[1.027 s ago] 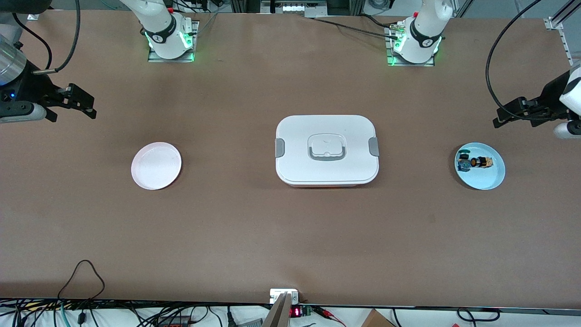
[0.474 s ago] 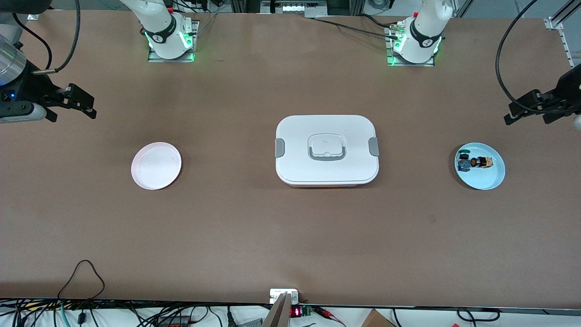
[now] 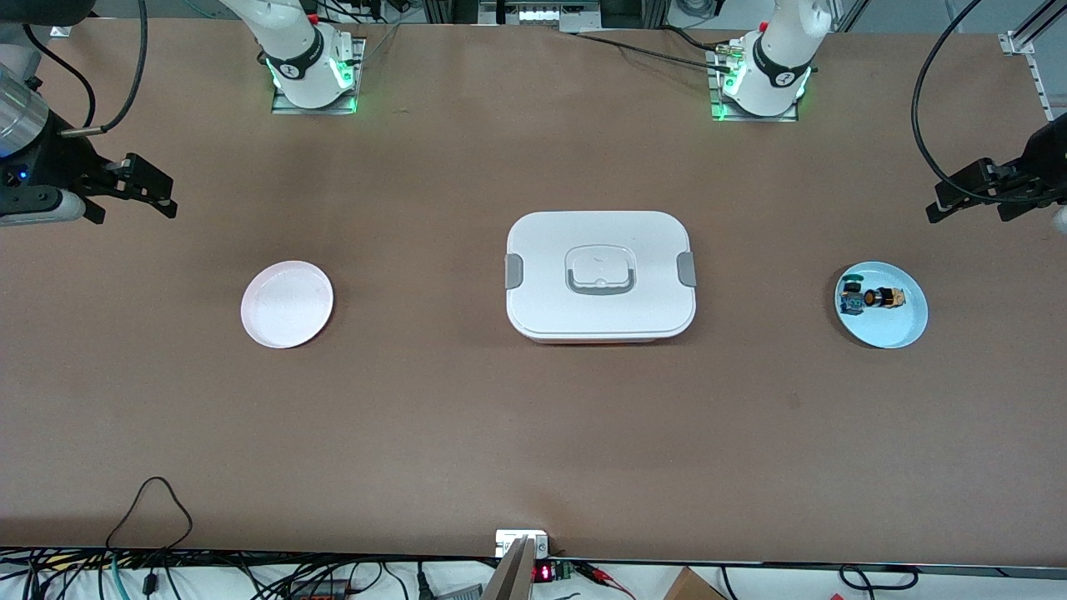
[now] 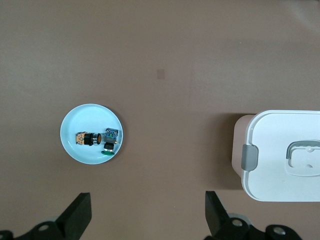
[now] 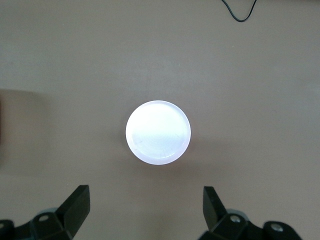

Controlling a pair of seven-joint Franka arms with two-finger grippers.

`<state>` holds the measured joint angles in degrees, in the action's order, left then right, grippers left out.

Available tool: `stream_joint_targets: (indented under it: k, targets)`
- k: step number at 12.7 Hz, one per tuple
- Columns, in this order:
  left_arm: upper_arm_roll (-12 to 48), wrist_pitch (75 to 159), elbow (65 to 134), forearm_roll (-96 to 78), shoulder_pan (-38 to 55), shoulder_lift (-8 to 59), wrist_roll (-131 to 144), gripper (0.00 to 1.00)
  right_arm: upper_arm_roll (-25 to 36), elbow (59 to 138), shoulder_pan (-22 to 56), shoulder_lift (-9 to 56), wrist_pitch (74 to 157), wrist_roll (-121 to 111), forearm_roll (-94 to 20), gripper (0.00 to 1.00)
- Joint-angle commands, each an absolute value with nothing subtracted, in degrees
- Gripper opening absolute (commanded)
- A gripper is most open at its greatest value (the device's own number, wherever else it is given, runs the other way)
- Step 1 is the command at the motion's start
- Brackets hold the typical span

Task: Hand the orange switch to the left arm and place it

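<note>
The orange switch (image 3: 884, 297) lies on its side on a light blue plate (image 3: 899, 330) at the left arm's end of the table. It also shows in the left wrist view (image 4: 88, 139) on that plate (image 4: 80, 120). The white box (image 3: 600, 275) stands closed at the table's middle, and shows in the left wrist view (image 4: 285, 155). My left gripper (image 3: 946, 200) hangs open and empty over bare table beside the blue plate; the left wrist view shows it too (image 4: 148, 210). My right gripper (image 3: 162, 193) hangs open and empty over bare table at the right arm's end, also in the right wrist view (image 5: 146, 207).
A small switch with green cap and blue body (image 3: 851, 297) lies on the blue plate beside the orange switch. An empty pale pink plate (image 3: 287, 303) sits toward the right arm's end, also in the right wrist view (image 5: 158, 132). Cables run along the table's near edge.
My left gripper has moved toward the left arm's end of the table and slightly up in the view, still open. The right arm has not moved.
</note>
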<state>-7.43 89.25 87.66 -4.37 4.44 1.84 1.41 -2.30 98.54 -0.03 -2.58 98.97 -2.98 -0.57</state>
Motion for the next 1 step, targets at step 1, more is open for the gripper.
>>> stream_joint_targets:
  k: [1]
  targets:
    - [-7.12,88.51,87.19,-2.81,3.96,1.85,0.18,1.00,-2.20,98.09,-0.09,-2.37,98.53,-2.72,-1.49,1.00]
